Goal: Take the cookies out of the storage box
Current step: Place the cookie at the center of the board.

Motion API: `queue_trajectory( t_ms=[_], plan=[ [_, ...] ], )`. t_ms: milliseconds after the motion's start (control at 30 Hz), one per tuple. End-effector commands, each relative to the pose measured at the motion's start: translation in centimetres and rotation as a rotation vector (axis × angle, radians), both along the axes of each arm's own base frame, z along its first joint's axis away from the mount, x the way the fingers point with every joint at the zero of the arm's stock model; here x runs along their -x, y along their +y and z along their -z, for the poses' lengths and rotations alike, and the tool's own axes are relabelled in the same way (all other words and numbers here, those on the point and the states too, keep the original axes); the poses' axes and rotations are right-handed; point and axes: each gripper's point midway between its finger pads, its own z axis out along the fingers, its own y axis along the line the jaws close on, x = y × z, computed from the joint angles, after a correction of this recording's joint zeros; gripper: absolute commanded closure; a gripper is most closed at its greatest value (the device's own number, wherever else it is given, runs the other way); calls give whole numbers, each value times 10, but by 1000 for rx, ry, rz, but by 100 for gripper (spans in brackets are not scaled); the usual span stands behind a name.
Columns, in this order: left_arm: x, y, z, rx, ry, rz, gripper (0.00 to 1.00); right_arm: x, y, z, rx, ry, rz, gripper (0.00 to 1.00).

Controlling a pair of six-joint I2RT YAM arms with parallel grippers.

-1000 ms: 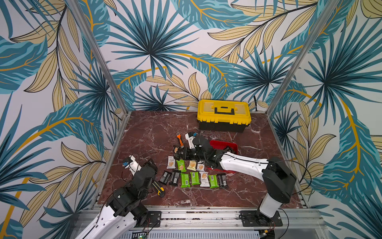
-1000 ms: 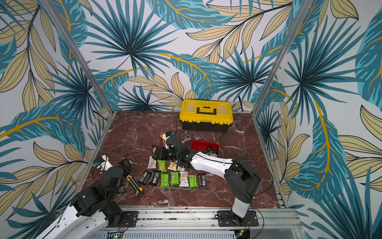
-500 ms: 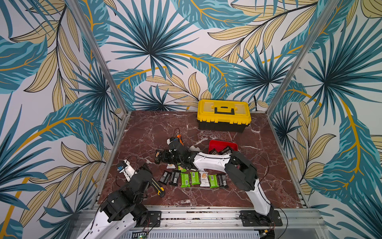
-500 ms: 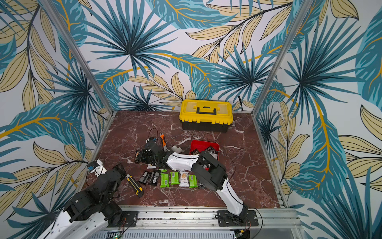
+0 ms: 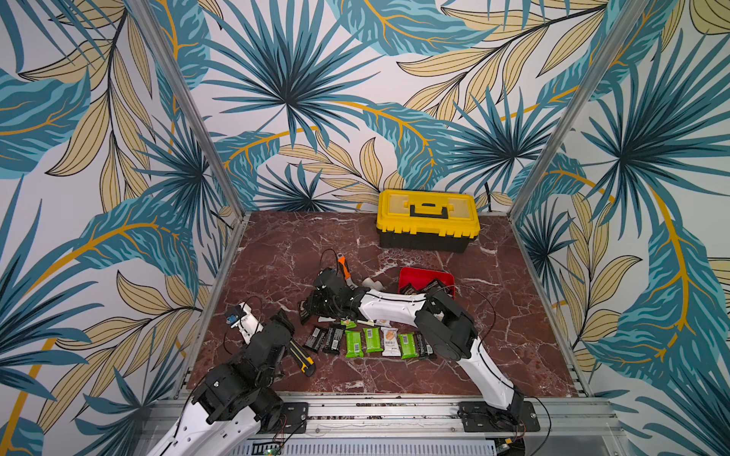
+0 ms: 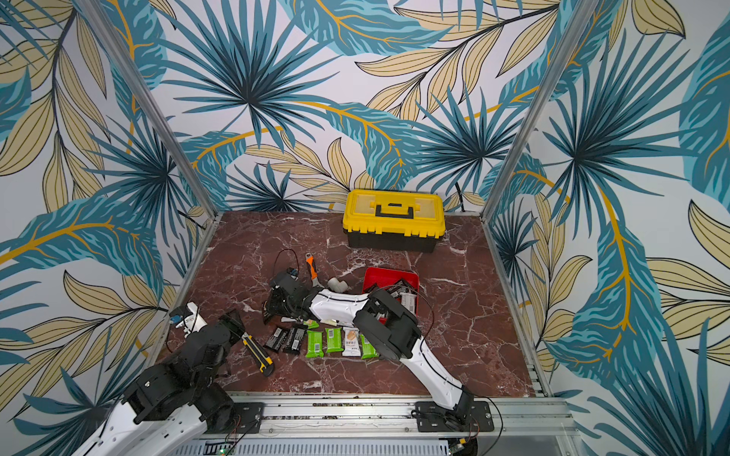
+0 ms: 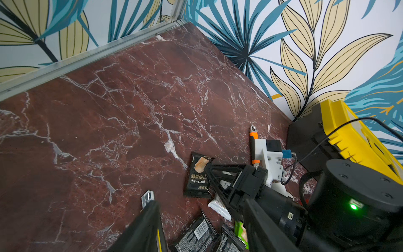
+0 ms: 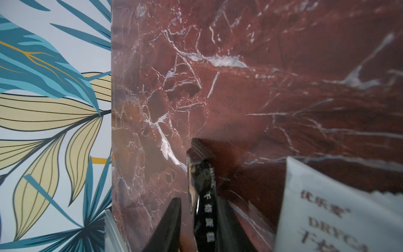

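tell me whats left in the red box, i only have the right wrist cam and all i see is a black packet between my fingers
observer: several packets are still in the red box, which the right arm partly hides in both top views.
operator: is the black one down on the table
observer: yes, the left wrist view shows the black packet lying flat on the table, with the right gripper closed on its end.
operator: wheres the left arm
observer: the left gripper is open and empty, over the table's left side next to a yellow and black knife.
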Motion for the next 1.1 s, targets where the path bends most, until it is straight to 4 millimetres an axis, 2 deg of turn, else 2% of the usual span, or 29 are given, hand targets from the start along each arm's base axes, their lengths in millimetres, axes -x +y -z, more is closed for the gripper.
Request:
queue_trajectory(
  t_ms=[0,167,267,433,533,667,700,800,900,1067],
  plan=[
    [-7,-8,1,-16,-7,41,33,1,-20,-24,89,-76,-8,62],
    [-16,-20,-9,-27,-36,91,32,6,-44,-69,109,-186,-35,60],
    [-24,-36,-17,-25,-65,168,32,11,-69,-92,129,-241,-33,59],
    [-39,-72,-26,-12,-90,318,32,18,-131,-116,219,-311,-24,60],
    [-49,-97,-28,-3,-76,412,33,21,-184,-122,325,-329,-3,60],
    [-62,-142,-25,12,-39,567,32,23,-254,-127,425,-306,62,60],
    [-64,-155,-25,1,-34,607,32,19,-279,-128,438,-283,102,60],
    [-71,-196,-32,-54,-52,717,32,21,-328,-131,473,-244,174,60],
    [-75,-241,-36,-89,-57,858,33,24,-368,-139,510,-235,239,60],
    [-81,-314,-32,-129,-21,1067,34,34,-419,-165,579,-284,364,59]
  ],
)
